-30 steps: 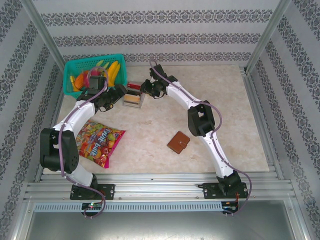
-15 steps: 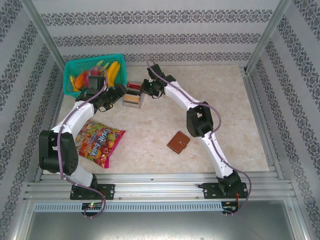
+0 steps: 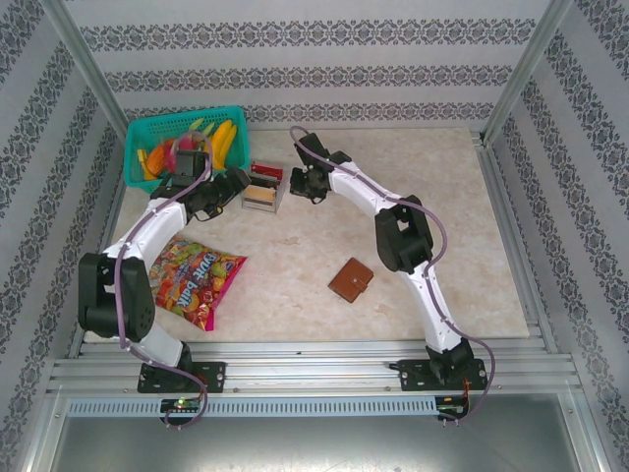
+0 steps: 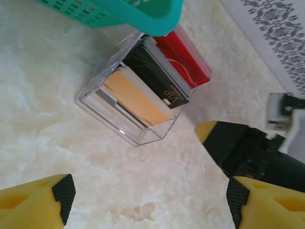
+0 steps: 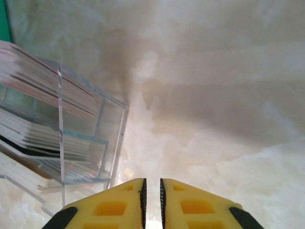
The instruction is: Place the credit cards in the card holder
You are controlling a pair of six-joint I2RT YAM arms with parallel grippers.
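Squarely between both hands, the credit cards (image 3: 265, 172) stand on edge in a clear stand (image 3: 261, 197) near the worktop's (image 3: 462, 226) far-left corner. The left hand (image 3: 239, 183) is spread wide and empty, and the right hand (image 3: 301, 183) is pinched nearly closed on nothing visible. The brown card holder (image 3: 351, 280) lies well apart, toward the near edge, likelier the right arm's reach.

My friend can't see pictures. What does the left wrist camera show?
A clear plastic stand on a pale marble table holds tan, black and red cards on edge, beside a teal basket. The left gripper is wide open at the bottom.
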